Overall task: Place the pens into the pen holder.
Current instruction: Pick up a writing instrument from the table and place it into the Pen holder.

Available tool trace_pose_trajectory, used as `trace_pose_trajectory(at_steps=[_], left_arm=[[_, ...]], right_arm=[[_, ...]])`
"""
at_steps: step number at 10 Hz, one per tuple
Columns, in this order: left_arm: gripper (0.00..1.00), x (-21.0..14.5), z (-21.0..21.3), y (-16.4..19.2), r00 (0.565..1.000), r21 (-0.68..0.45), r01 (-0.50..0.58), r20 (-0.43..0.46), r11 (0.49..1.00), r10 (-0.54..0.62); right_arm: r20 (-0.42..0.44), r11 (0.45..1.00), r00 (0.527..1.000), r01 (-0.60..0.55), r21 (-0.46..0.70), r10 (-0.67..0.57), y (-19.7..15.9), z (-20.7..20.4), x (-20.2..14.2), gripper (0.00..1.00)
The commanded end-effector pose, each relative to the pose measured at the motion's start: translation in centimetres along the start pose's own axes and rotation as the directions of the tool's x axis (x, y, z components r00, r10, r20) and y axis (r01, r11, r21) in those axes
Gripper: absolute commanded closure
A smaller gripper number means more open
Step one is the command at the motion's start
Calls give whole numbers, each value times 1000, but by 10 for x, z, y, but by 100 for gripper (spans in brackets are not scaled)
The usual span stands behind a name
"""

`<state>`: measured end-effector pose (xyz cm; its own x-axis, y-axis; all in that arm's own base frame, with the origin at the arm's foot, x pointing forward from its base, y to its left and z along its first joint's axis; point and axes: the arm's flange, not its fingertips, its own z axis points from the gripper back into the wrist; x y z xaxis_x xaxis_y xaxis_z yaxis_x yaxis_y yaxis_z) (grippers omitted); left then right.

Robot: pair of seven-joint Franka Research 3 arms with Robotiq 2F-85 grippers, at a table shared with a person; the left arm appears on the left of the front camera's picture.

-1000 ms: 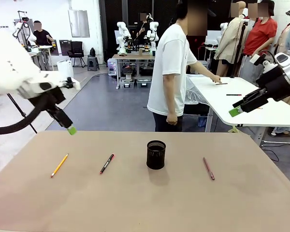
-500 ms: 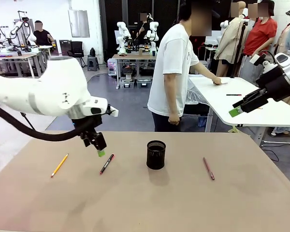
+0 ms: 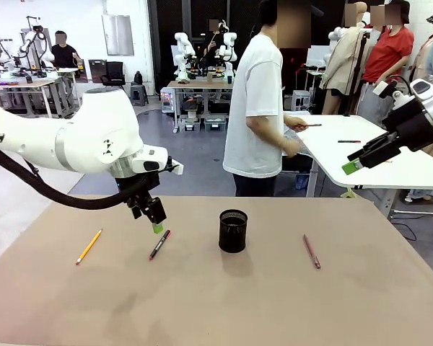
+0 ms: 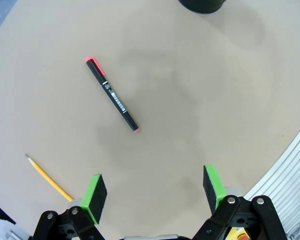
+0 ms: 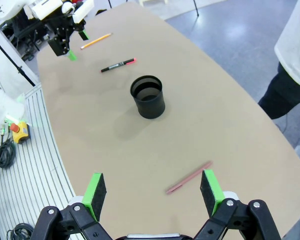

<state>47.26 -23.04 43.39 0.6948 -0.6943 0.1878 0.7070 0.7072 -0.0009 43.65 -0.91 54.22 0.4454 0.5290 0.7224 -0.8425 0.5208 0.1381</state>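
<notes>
You're seeing cylindrical mesh pen holder standing | pens lying outside it | left gripper, right gripper gaping, holding nothing

Light was bright and even, falling from overhead across the whole room. The matte tan tabletop looked uniformly lit from left to right. The small black wire-mesh cup threw a soft, pale shadow toward the near edge. The front view was crisp across the table. In both wrist views the wide lens bent the table's edge into a curve. In the left wrist view, broad faint shadows with blurred borders mottled the surface.
</notes>
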Motion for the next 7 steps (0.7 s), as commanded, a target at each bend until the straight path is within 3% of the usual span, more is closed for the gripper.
trace_pose_trajectory(at_steps=[1,4,7], left_arm=[[0,1,-3,0,1000,-2,1,-2,1000,-1],[0,40,-77,9,983,30,-135,-117,990,138],[0,62,-116,21,984,54,-140,-103,989,144]], right_arm=[[11,1000,1000,2,3,-2,0,0,1,0],[11,1000,1000,2,3,-2,0,0,1,0],[11,1000,1000,2,3,-2,0,0,1,0]])
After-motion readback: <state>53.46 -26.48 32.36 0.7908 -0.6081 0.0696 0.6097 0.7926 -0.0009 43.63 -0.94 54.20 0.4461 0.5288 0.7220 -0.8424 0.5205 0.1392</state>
